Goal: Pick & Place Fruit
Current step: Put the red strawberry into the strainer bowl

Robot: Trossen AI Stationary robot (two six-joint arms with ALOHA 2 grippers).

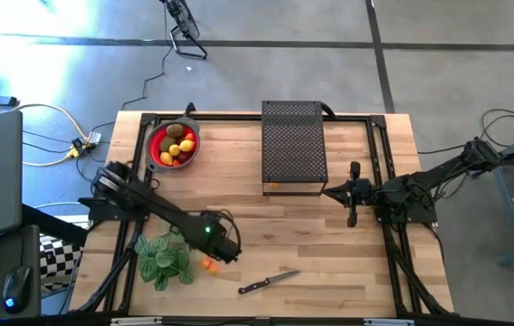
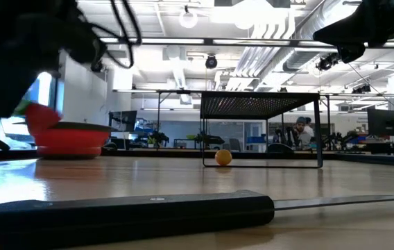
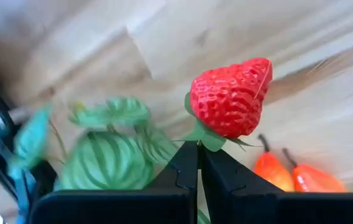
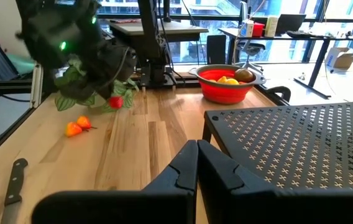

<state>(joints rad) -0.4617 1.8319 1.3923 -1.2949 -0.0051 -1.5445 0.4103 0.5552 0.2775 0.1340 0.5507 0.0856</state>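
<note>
Left end effector [image 3: 198,149] clenched on strawberry [image 3: 231,98] leaves just above leafy plant [image 3: 105,158], right end effector [image 4: 196,152] clenched empty, well apart from plant.

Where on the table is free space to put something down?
Bare wood lies between the red bowl and the black mesh rack, and between the knife and the right gripper. It is crowded around the leafy plant and left gripper.

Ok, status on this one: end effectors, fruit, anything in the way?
Left end effector shut on strawberry beside plant. Right end effector shut, empty, by rack. Nothing blocking.
</note>
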